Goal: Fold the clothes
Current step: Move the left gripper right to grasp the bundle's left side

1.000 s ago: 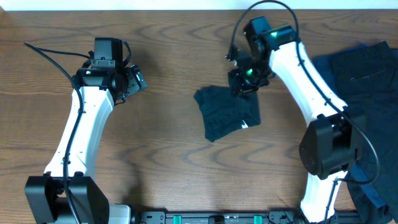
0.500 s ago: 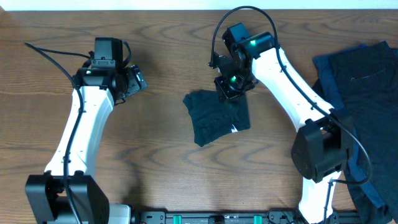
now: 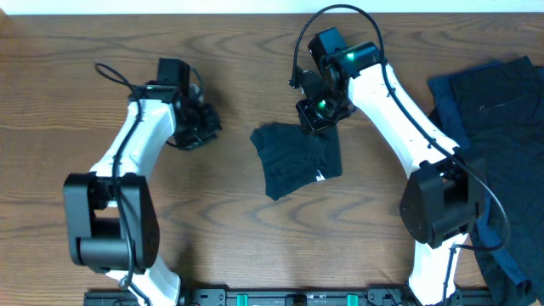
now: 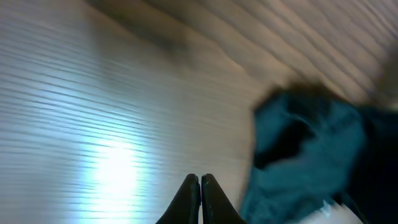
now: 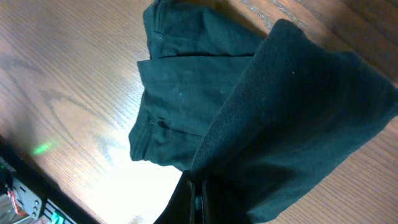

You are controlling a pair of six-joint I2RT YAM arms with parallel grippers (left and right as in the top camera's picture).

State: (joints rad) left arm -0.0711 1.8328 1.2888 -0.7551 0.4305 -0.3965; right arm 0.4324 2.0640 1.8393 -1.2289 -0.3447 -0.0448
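Observation:
A dark, partly folded garment (image 3: 297, 160) with a small white label (image 3: 320, 177) lies at the table's middle. My right gripper (image 3: 316, 115) is at its far edge, shut on a fold of the cloth. In the right wrist view that gripper (image 5: 198, 193) pinches the cloth, and the garment (image 5: 261, 99) drapes over the fingers. My left gripper (image 3: 204, 127) hovers left of the garment, apart from it, shut on nothing. The blurred left wrist view has the left gripper (image 4: 200, 186) with its tips pressed together over bare wood and the garment (image 4: 311, 155) to the right.
A pile of dark clothes (image 3: 497, 110) covers the table's right side, with a brighter blue piece (image 3: 442, 95) at its left edge. The right arm's base stands to the left of that pile's near end. The wooden tabletop (image 3: 212, 221) spreads left and front.
The left arm swung in toward the middle and its gripper closed. The right gripper dragged the garment a little to the left, then held still.

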